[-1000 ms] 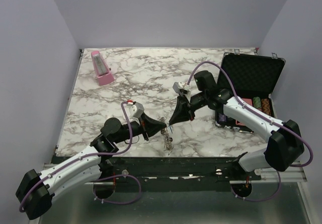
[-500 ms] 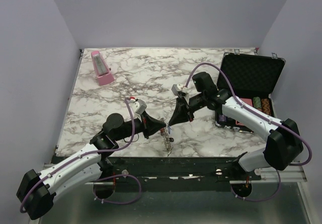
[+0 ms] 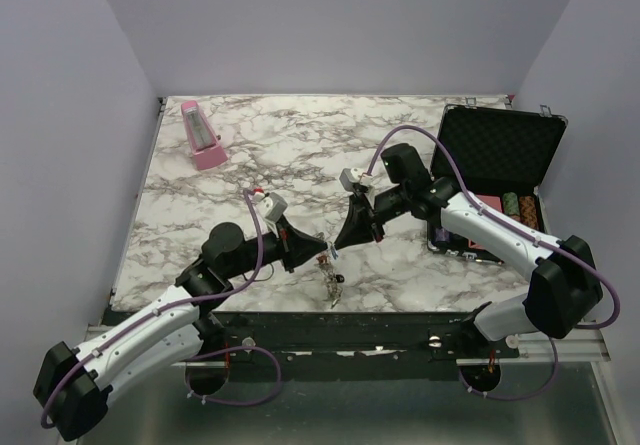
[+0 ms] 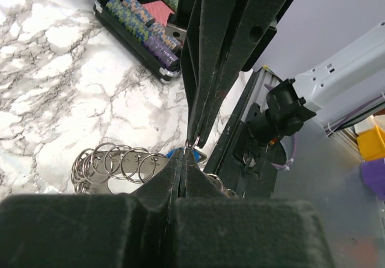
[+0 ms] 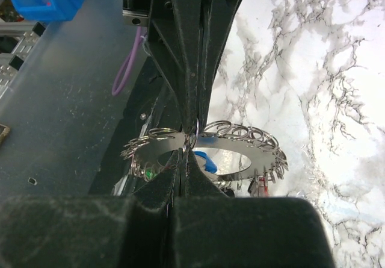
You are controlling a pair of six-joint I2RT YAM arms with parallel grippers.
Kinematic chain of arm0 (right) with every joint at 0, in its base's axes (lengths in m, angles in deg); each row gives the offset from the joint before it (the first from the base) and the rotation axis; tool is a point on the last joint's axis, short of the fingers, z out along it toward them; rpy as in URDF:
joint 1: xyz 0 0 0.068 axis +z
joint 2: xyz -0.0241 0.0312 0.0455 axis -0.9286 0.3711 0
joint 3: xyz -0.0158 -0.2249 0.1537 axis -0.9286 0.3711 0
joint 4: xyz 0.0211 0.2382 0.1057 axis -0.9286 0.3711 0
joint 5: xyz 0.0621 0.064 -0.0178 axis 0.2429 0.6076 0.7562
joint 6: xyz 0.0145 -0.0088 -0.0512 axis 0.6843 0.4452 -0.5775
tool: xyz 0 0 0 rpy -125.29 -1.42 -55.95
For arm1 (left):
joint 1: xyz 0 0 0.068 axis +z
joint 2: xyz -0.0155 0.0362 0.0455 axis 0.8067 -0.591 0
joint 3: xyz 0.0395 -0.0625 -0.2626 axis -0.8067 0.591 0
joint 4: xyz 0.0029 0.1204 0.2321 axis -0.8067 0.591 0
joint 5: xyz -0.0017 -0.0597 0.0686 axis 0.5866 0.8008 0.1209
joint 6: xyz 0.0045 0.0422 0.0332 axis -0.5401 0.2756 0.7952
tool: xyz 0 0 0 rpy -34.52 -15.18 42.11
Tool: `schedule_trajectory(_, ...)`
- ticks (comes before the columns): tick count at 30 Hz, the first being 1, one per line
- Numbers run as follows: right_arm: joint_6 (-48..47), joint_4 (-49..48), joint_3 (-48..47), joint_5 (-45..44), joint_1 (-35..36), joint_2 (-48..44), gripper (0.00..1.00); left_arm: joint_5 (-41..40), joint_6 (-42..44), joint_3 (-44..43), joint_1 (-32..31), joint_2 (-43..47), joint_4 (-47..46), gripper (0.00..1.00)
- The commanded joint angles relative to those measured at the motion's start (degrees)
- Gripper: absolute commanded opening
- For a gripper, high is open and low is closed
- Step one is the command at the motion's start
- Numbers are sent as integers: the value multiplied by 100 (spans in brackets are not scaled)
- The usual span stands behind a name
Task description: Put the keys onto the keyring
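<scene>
meeting tip to tip near the front edge of the marble table (image 3: 290, 155), the left gripper (image 3: 320, 254) and the right gripper (image 3: 337, 249) both have their jaws pressed fully together. their points sit right at the toothed rim of the keyring (image 5: 159, 152), which shows in the right wrist view as a flat grey disc fringed with small wire loops; whether either pair of fingers has a loop caught between them cannot be told. a blue key head (image 5: 205, 161) lies against the ring just beside the right fingertips, and a green key head (image 5: 148, 173) shows under its left side. an open black case (image 3: 500, 150) with stacked chips (image 4: 141, 24) stands on the right side of the table, and a pink metronome (image 3: 203, 137) at the far left corner.
</scene>
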State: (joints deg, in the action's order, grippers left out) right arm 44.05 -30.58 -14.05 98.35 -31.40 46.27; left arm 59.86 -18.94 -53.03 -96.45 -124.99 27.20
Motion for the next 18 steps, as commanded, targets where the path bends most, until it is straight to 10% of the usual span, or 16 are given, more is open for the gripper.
schedule_trajectory(1, 250, -37, -44, 10, 89, 49, 0, -305, -229, 142, 93, 282, -652, 0)
schedule_trajectory(18, 998, -829, 246, 414, 89, 66, 0, -525, -493, 723, 93, 582, -1884, 0)
